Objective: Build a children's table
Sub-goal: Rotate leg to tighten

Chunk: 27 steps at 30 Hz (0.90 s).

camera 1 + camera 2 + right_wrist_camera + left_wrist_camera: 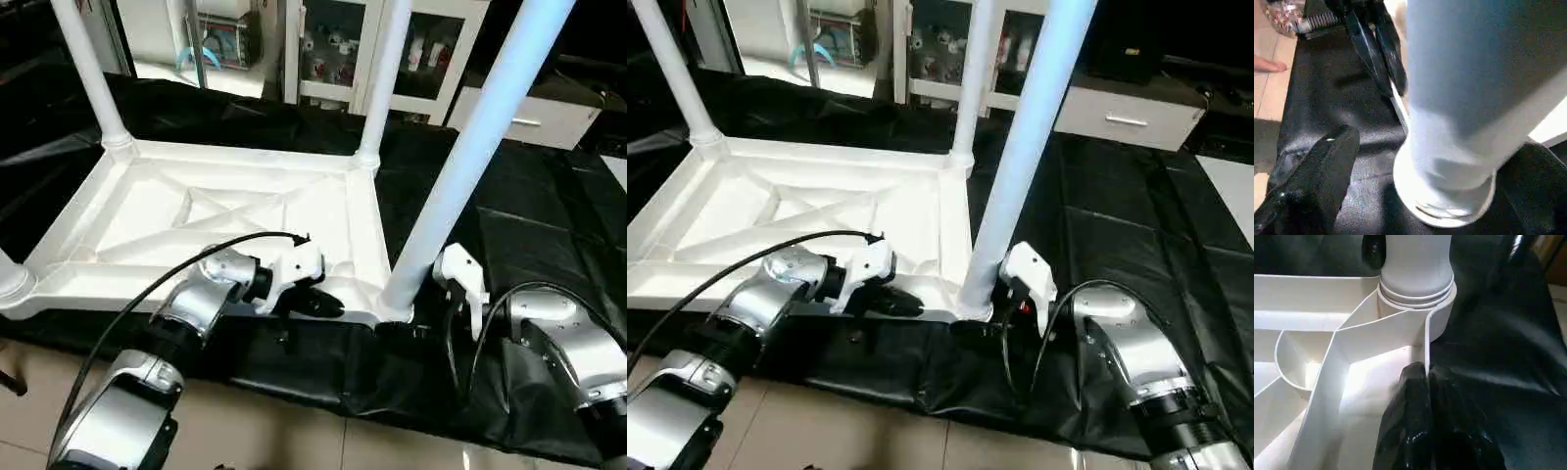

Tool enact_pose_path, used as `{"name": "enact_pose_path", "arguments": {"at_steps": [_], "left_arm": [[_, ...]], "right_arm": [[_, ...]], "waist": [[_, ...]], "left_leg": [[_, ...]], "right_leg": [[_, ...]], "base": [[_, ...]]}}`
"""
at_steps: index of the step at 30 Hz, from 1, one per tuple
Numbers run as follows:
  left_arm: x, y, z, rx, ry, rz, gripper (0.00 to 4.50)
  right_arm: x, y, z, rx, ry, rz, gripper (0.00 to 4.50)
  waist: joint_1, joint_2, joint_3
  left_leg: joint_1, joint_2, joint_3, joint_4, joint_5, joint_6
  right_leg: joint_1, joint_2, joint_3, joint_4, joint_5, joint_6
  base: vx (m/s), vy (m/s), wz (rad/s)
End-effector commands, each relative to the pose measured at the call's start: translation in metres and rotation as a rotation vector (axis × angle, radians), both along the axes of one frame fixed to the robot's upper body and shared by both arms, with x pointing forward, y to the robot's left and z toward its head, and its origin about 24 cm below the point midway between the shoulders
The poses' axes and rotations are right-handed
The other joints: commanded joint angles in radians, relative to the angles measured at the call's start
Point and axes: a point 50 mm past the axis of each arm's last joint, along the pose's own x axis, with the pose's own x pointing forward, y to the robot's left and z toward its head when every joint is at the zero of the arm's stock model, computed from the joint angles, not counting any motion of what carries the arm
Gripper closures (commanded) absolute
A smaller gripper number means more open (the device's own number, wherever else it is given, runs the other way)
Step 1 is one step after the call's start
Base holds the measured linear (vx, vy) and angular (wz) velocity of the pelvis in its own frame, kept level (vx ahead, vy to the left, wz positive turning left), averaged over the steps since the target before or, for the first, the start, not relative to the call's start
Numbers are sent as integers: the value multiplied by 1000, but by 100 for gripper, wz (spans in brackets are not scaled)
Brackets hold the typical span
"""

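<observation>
- Nearest, at the bottom of the head views: two silver forearms, left one (118, 411) with a black cable arching over it, right one (573, 357) beside the near right corner of the work.
- Left pincer (318, 302) shut, black fingers (1415, 431) pressed together on the near rim of the tabletop (225, 211), one on each side of the thin white wall, just beside the near right corner socket.
- Right pincer (1400, 161) spread wide around the base of the near right leg (470, 157); one black finger (1317, 181) apart from the tube, no contact seen.
- Children's table upside down on the bench over a black sheet (529, 225), X-ribbed underside facing up.
- Near right leg upright in its socket, ribbed end (1418, 291) seated at the rim.
- Far left leg (88, 64) and far right leg (384, 73) standing in their corner sockets; base of a fourth leg (8, 279) at the near left corner.
- White cabinets (392, 49) behind the bench.
</observation>
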Motion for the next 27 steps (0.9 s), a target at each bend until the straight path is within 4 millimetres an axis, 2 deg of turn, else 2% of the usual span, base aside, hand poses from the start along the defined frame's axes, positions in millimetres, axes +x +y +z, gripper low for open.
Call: {"name": "enact_pose_path", "arguments": {"at_steps": [1, 4, 5, 8, 9, 10, 11, 13, 16, 17, 25, 27], "left_arm": [[-10, -7, -9, 37, 52, -84, 450], [-12, -6, -8, 37, 65, -97, 450], [-13, -5, -8, 35, 74, -104, 450], [-14, -4, -7, 39, 79, -112, 450], [-14, -4, -7, 39, 79, -112, 450], [-15, -3, -7, 40, 80, -112, 450], [-15, -3, -7, 42, 81, -112, 450], [-15, -2, -7, 47, 80, -109, 450], [-15, -2, -7, 50, 78, -106, 450], [-15, -2, -7, 51, 77, -104, 450], [-15, -3, -7, 55, 75, -101, 450], [-14, -2, -7, 59, 73, -100, 450]], "right_arm": [[1, 2, -1, -24, -14, 18, 7], [4, 2, 0, -13, -23, 19, 7], [5, 1, 1, -9, -25, 21, 7], [6, 0, 2, -13, -24, 25, 7], [6, 0, 2, -13, -24, 25, 7], [6, -1, 2, -14, -23, 29, 7], [6, -1, 1, -13, -20, 33, 7], [5, 0, 0, -14, -8, 57, 40], [3, 0, -1, -11, 3, 77, 51], [3, 0, -1, -8, 5, 81, 77], [3, 0, -3, -4, 19, 88, 141], [1, -1, -7, -19, 37, 100, 172]], "waist": [[-1, -11, -59], [2, -11, -59], [3, -14, -60], [3, -16, -61], [4, -15, -60], [3, -19, -60], [4, -17, -60], [4, -18, -60], [4, -18, -61], [4, -18, -61], [4, -17, -62], [4, -18, -63]], "left_leg": [[3, 15, 11, -73, -173, 70], [6, 16, 10, -74, -180, 63], [7, 16, 11, -73, -175, 64], [5, 15, 11, -72, -154, 75], [5, 14, 12, -71, -154, 79], [6, 15, 12, -71, -155, 80], [6, 15, 11, -71, -158, 79], [6, 16, 11, -71, -157, 78], [6, 16, 11, -71, -158, 77], [6, 15, 11, -71, -155, 78], [6, 15, 11, -68, -137, 88], [6, 14, 11, -68, -134, 86]], "right_leg": [[63, -24, 29, -56, -210, -227], [63, -23, 29, -54, -196, -232], [63, -22, 29, -52, -178, -236], [66, -22, 29, -47, -141, -248], [66, -22, 29, -48, -148, -249], [66, -22, 29, -49, -154, -248], [66, -23, 29, -49, -162, -247], [65, -23, 29, -49, -162, -247], [66, -22, 29, -47, -155, -250], [67, -22, 29, -46, -150, -250], [68, -21, 28, -44, -125, -261], [68, -21, 28, -42, -121, -262]], "base": [[0, 0, 0], [0, 0, 0], [0, 0, 0], [0, 0, 0], [0, 0, 0], [0, 0, 0], [0, 0, 0], [0, 0, 0], [0, 0, 0], [0, 0, 0], [0, 0, 0], [0, 0, 0]]}}
